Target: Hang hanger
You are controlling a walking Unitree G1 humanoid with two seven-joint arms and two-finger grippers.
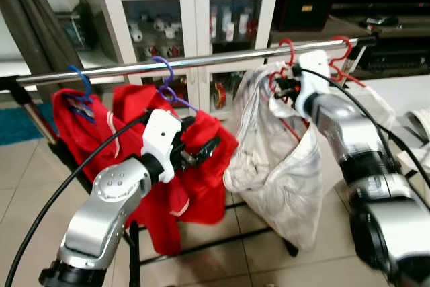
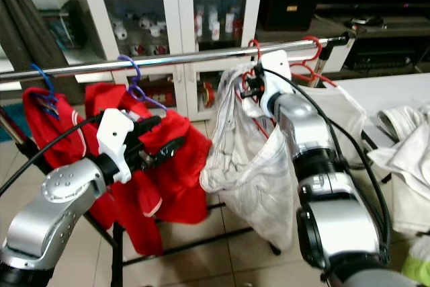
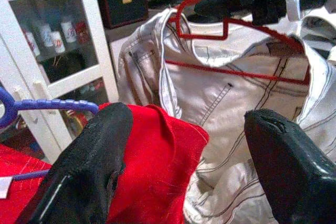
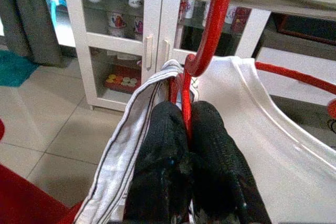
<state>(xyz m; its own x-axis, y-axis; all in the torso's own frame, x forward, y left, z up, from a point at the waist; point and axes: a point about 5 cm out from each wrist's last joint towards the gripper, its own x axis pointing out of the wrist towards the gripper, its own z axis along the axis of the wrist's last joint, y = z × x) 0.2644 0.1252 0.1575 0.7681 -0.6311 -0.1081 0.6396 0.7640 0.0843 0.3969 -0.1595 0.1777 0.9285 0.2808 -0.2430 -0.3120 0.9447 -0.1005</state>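
Note:
A red hanger carries a white striped garment. Its hook curls up at the silver rail. My right gripper is shut on the hanger's neck just below the rail, both fingers pressed against the red wire. My left gripper stands open lower to the left. It sits in front of a red garment that hangs from a purple hanger, and one finger lies against the red cloth.
A blue hanger with another red garment hangs at the rail's left end. A second red hanger with white cloth hangs at the right end. A white glass-door cabinet stands behind. White laundry lies at the right.

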